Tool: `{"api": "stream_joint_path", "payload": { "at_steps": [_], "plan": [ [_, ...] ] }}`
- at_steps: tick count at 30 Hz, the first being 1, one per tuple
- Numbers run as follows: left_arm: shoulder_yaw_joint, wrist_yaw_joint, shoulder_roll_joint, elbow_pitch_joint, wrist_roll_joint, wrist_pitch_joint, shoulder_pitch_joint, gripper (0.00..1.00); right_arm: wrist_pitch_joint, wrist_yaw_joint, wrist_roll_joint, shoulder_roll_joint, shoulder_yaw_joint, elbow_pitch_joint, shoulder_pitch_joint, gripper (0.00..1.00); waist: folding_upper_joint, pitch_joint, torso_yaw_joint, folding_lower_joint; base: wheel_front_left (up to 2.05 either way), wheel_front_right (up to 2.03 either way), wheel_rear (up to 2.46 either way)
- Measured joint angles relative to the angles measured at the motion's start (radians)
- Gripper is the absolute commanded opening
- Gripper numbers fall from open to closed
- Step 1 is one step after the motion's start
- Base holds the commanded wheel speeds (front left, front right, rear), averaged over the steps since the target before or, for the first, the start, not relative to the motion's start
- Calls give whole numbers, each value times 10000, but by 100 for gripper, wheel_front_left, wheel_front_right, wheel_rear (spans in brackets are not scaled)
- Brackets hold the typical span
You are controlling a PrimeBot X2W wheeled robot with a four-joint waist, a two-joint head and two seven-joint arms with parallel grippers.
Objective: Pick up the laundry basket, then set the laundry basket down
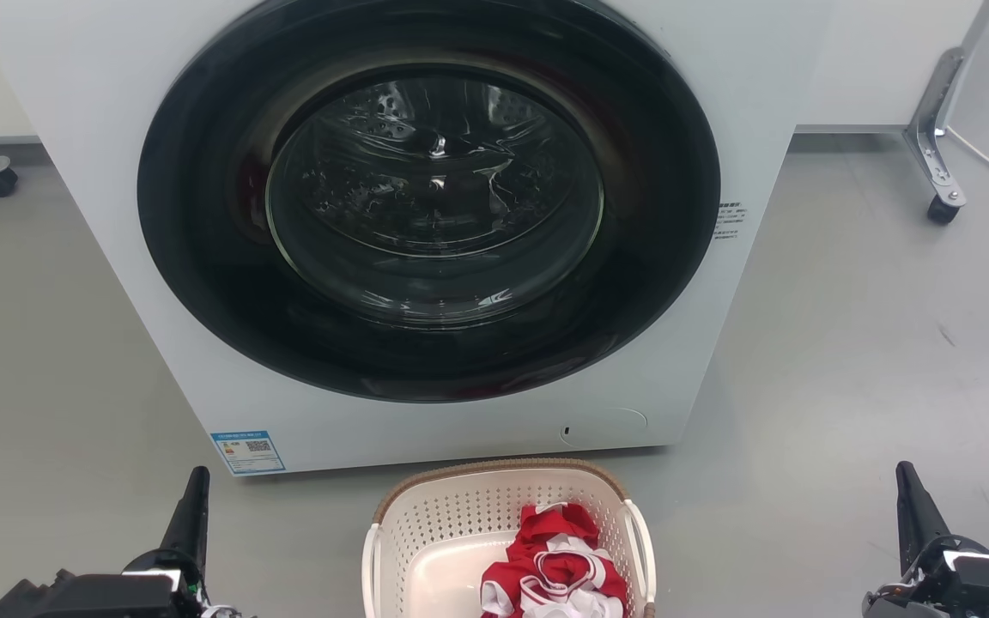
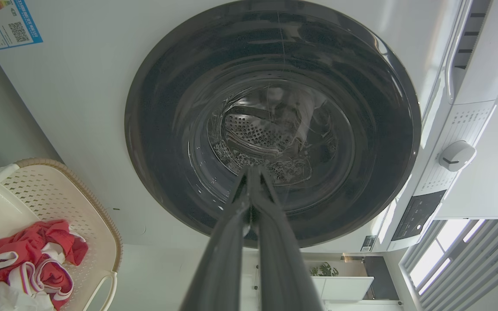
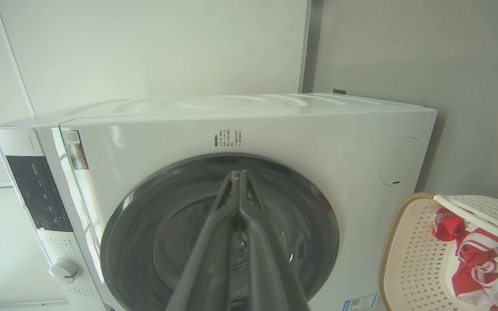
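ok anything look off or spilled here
Nothing stands out. The basket sits upright on the floor before the washer, red and white clothes inside it, nothing spilled. The door looks shut. The left gripper and right gripper are shut, apart from the basket.

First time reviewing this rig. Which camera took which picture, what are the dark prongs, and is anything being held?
The wide picture comes from the robot's head, looking down at a washing machine with its round door closed. The dark prongs are its left gripper and right gripper, both shut and holding nothing. The other two pictures look along each gripper from its wrist. Between the grippers, the laundry basket stands on the floor, with red-and-white clothes inside.
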Motion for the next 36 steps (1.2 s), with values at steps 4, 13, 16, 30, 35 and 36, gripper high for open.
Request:
{"api": "stream_joint_path", "payload": {
  "at_steps": [4,13,16,30,35,36],
  "plan": [
    [0,0,0,-2,0,0,0,0,0,0,0,0,0,-2,0,0,-1,0,0,0,0,0,0],
    [0,0,0,-2,0,0,0,0,0,0,0,0,0,-2,0,0,-1,0,0,0,0,0,0],
    [0,0,0,-2,0,0,0,0,0,0,0,0,0,-2,0,0,-1,0,0,0,0,0,0],
    [0,0,0,-4,0,0,0,0,0,0,0,0,0,-4,0,0,-1,1,0,0,0,0,0],
    [0,0,0,-4,0,0,0,0,0,0,0,0,0,-6,0,0,-1,1,0,0,0,0,0],
    [0,0,0,-4,0,0,0,0,0,0,0,0,0,-6,0,0,0,1,0,0,0,0,0]
  ]
}}
